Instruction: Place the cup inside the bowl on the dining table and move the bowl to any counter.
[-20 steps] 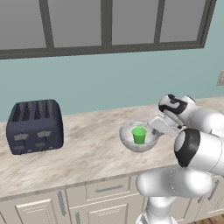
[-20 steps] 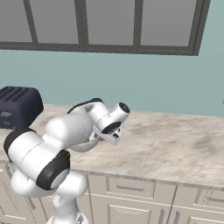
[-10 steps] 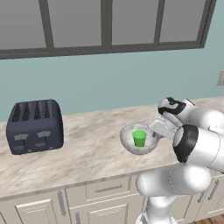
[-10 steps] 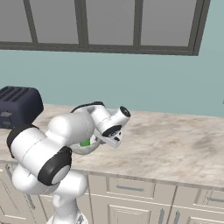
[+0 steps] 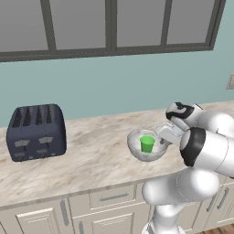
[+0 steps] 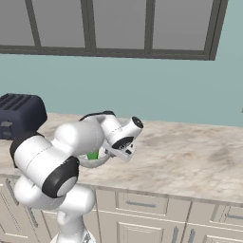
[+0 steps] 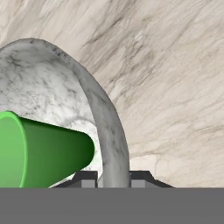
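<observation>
Fingers (image 7: 113, 178) were clamped astride the right-hand rim of the bowl (image 5: 139, 151), one tip inside and one outside, with the cup (image 5: 147, 143) standing upright inside it to their left, bowl low over the surface (image 5: 91, 155), toaster (image 5: 36, 131) far left.

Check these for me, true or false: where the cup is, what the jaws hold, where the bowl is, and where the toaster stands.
1. The cup stands inside the bowl. True.
2. The gripper has its jaws shut on the bowl's rim. True.
3. The bowl is over the sink. False: it is over the counter.
4. The toaster stands to the right of the bowl in the left base view. False: it stands to the left.
</observation>
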You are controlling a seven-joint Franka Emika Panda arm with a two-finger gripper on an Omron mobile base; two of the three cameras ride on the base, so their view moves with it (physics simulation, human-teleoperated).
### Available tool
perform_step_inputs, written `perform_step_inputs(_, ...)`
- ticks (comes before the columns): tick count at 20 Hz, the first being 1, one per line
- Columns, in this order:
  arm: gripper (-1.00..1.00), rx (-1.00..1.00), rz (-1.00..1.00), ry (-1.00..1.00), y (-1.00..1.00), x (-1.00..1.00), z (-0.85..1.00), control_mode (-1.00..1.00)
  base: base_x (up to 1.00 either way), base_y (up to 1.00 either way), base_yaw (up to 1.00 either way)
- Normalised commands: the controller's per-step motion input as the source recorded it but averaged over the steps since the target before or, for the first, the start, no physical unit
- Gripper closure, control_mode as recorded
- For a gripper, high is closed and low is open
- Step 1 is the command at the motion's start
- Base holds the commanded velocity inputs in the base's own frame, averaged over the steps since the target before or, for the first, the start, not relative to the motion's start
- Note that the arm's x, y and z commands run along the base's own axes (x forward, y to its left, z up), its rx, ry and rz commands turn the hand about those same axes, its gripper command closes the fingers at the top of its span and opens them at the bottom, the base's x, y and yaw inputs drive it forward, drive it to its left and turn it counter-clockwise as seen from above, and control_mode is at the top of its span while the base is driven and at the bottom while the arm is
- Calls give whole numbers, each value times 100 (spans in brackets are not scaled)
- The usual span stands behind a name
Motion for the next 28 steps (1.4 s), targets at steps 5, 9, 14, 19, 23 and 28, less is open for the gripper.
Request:
perform_step_inputs(5, 100, 0, 0, 0, 0, 0, 0, -100, 0, 0, 0)
perform_step_inputs(9, -100, 0, 0, 0, 0, 0, 0, -100, 0, 0, 0)
perform_step_inputs(14, -100, 0, 0, 0, 0, 0, 0, -100, 0, 0, 0)
perform_step_inputs(19, -100, 0, 0, 0, 0, -2, 0, -100, 0, 0, 0)
perform_step_inputs(23, -100, 0, 0, 0, 0, 0, 18, -100, 0, 0, 0)
perform_step_inputs(28, -100, 0, -1, 0, -6, -2, 30, -100, 0, 0, 0)
